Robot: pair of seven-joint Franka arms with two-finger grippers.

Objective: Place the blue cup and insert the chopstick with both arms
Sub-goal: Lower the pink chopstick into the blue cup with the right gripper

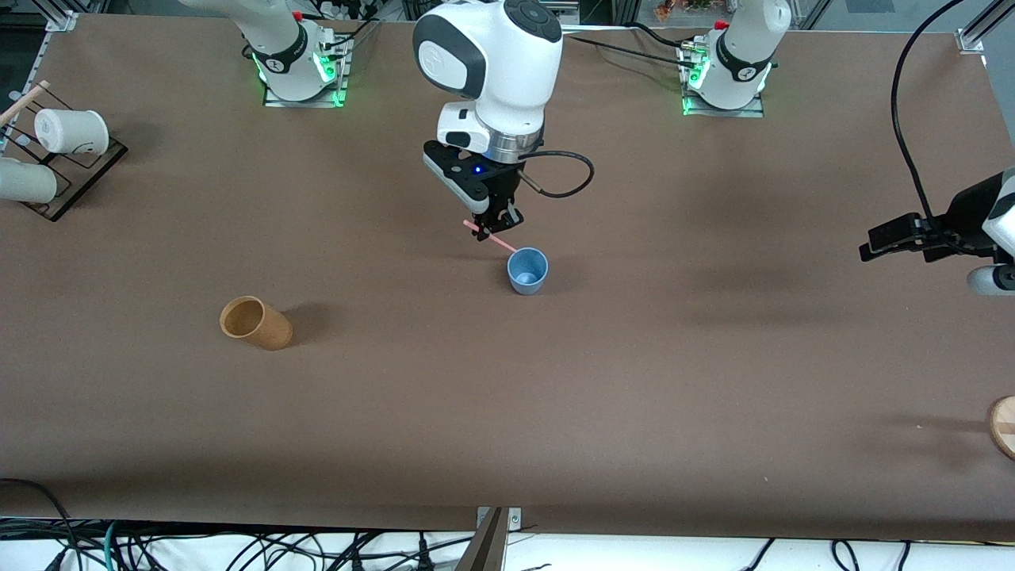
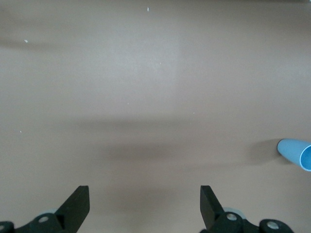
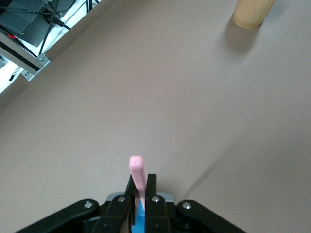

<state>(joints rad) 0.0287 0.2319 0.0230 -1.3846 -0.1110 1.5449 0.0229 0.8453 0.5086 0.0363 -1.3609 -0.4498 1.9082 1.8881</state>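
Observation:
The blue cup (image 1: 527,270) stands upright near the middle of the table; its rim also shows in the left wrist view (image 2: 296,154). My right gripper (image 1: 496,225) hangs just above the cup's rim, shut on the pale-pink chopstick (image 1: 490,235), which slants down with its lower end at the cup's rim. In the right wrist view the chopstick (image 3: 138,178) sticks out between the shut fingers with a sliver of blue cup (image 3: 140,218) below. My left gripper (image 1: 876,243) is open and empty, held in the air at the left arm's end of the table; in its own view the gripper (image 2: 145,206) shows bare table between the fingers.
An orange-brown cup (image 1: 255,323) stands upright toward the right arm's end, nearer the front camera; it also shows in the right wrist view (image 3: 250,11). A black rack with white cups (image 1: 70,132) and a wooden stick (image 1: 22,102) stands at that end. A wooden disc (image 1: 1004,426) lies at the left arm's edge.

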